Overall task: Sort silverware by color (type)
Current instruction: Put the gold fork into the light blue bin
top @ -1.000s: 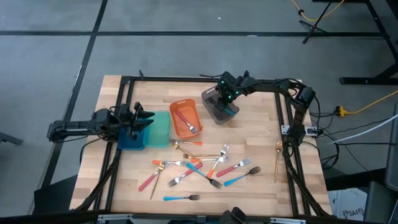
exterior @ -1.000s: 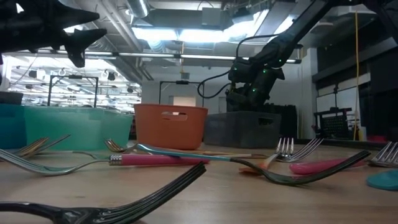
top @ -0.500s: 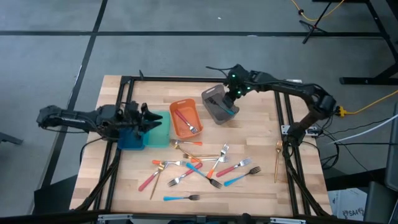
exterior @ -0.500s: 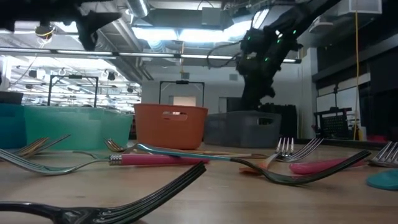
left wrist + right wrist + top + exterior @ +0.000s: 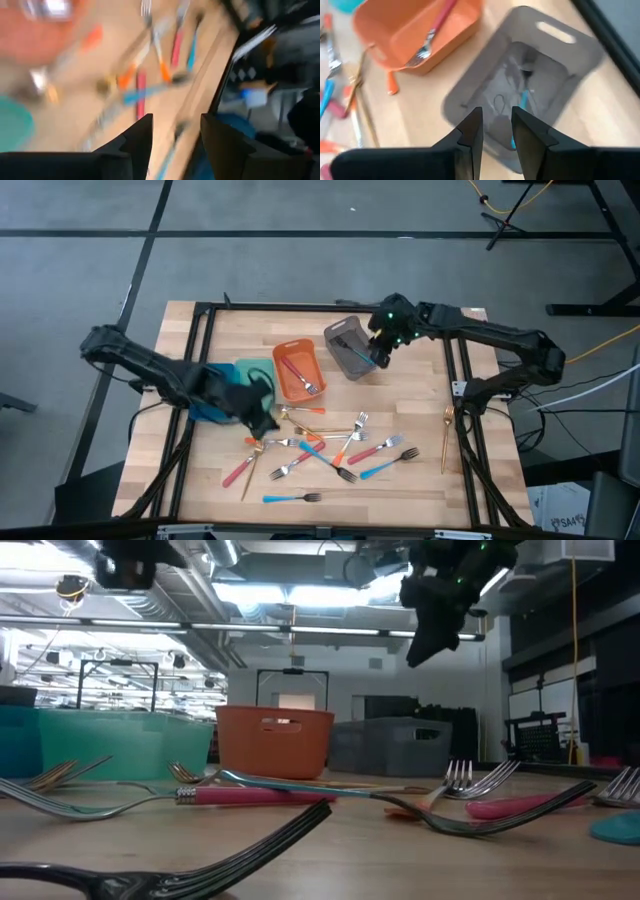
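One blue fork (image 5: 521, 107) lies in the grey bin (image 5: 580, 47).

Teal (image 5: 262, 383), orange (image 5: 296, 370), grey (image 5: 349, 348) bins (side by side).

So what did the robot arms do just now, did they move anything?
The left claw swung away from the teal bin and down toward the pile of forks, open and empty. The right claw lifted off the grey bin and pulled back to its right edge, holding nothing. The forks, the orange bin and the other bins stayed put.
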`<state>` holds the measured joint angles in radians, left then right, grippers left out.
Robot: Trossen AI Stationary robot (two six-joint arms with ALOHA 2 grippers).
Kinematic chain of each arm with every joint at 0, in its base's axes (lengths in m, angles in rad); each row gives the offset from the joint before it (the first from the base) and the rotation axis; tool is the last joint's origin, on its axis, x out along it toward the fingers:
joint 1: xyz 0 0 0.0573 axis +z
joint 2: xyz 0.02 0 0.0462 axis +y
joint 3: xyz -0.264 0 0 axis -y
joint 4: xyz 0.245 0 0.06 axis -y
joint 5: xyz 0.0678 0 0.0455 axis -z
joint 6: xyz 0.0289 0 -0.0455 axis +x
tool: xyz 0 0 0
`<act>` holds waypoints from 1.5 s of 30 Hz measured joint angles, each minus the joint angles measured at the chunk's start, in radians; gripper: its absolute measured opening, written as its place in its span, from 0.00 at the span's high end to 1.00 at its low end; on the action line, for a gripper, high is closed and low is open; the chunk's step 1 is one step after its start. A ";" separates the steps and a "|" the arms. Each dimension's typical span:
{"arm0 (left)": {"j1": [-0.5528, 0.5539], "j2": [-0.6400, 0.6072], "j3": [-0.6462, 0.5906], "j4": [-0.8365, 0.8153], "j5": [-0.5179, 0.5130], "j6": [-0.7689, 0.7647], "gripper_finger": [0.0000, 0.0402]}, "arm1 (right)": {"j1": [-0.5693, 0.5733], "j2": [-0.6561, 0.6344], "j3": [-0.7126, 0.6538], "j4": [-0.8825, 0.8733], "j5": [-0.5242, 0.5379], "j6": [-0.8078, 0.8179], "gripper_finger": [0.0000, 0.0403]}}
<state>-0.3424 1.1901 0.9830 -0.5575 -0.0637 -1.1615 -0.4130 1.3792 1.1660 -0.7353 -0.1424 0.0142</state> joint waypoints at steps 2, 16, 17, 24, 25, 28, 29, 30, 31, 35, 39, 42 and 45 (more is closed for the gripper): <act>-0.036 0.076 0.052 -0.064 0.044 -0.087 0.60 | 0.038 0.000 0.000 -0.014 0.001 -0.005 0.76; -0.226 0.401 0.109 -0.116 0.194 -0.574 0.60 | 0.220 0.001 0.000 -0.053 0.001 -0.101 0.76; -0.234 0.415 0.109 -0.116 0.192 -0.586 0.60 | 0.227 0.001 0.000 -0.053 0.001 -0.101 0.76; -0.265 0.505 0.109 -0.142 0.186 -0.645 0.60 | 0.252 0.002 0.000 -0.052 0.001 -0.102 0.76; -0.268 0.515 0.109 -0.151 0.186 -0.652 0.60 | 0.252 0.002 0.000 -0.052 0.001 -0.102 0.76; -0.272 0.538 0.109 -0.173 0.187 -0.680 0.60 | 0.250 0.002 0.000 -0.052 0.001 -0.102 0.76; -0.275 0.543 0.109 -0.177 0.187 -0.688 0.60 | 0.250 0.002 0.000 -0.052 0.001 -0.102 0.76; -0.277 0.549 0.109 -0.176 0.187 -0.694 0.60 | 0.250 0.002 0.000 -0.052 0.001 -0.102 0.76; -0.280 0.554 0.109 -0.176 0.186 -0.696 0.60 | 0.250 0.002 0.000 -0.052 0.001 -0.101 0.76; -0.295 0.586 0.110 -0.176 0.189 -0.713 0.60 | 0.250 0.002 0.000 -0.052 0.001 -0.101 0.76; -0.309 0.616 0.110 -0.175 0.202 -0.718 0.60 | 0.250 0.002 0.000 -0.052 0.001 -0.101 0.76; -0.316 0.625 0.109 -0.177 0.197 -0.724 0.60 | 0.250 0.002 0.000 -0.052 0.001 -0.101 0.76; -0.319 0.629 0.109 -0.178 0.178 -0.741 0.60 | 0.250 0.002 0.000 -0.052 0.001 -0.101 0.76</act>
<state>-0.6613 1.8190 1.0924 -0.7352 0.1143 -1.9021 -0.1631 1.3810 1.1660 -0.7872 -0.1413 -0.0872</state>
